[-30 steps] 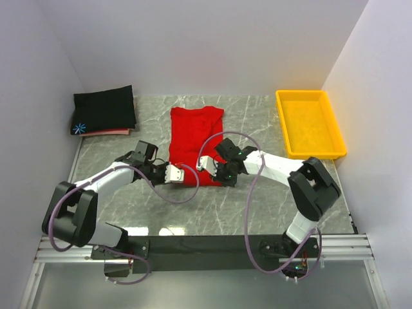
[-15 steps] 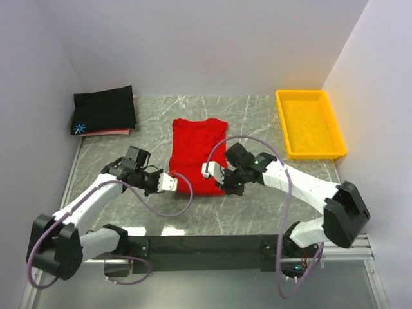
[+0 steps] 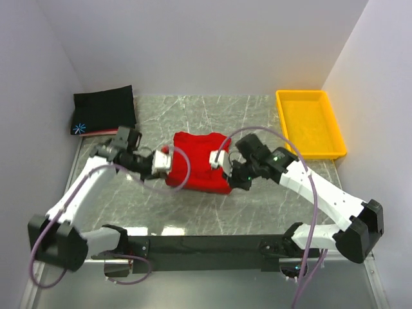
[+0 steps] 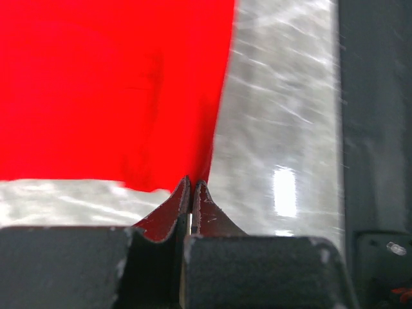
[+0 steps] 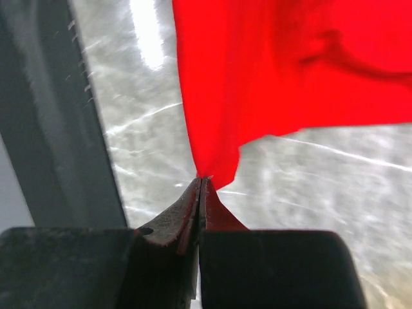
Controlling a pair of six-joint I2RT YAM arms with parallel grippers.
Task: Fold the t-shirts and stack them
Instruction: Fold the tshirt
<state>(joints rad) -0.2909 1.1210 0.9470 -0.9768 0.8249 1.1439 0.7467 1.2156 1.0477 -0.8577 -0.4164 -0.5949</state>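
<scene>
Top external view: the red t-shirt (image 3: 196,161) is mid-bench, its far part lying on the marble bench (image 3: 257,209) and its near edge held up between the two arms. The left fingers (image 3: 168,156) are clenched on its near left corner and the right fingers (image 3: 215,156) on its near right corner. Both wrist views confirm this, with the tips pressed together on a pinch of red cloth that hangs above the stone. A purple cable (image 3: 182,174) from the left arm loops across the shirt's left side, hiding part of it. Another cable arches over the right wrist. The black t-shirt (image 3: 103,108) lies folded at the far left corner against the wall, on top of the pale pink t-shirt (image 3: 106,132), of which only a thin edge shows. Both are well apart from the red one. The yellow tray (image 3: 281,122) sits at the far right, clear of the arms.
</scene>
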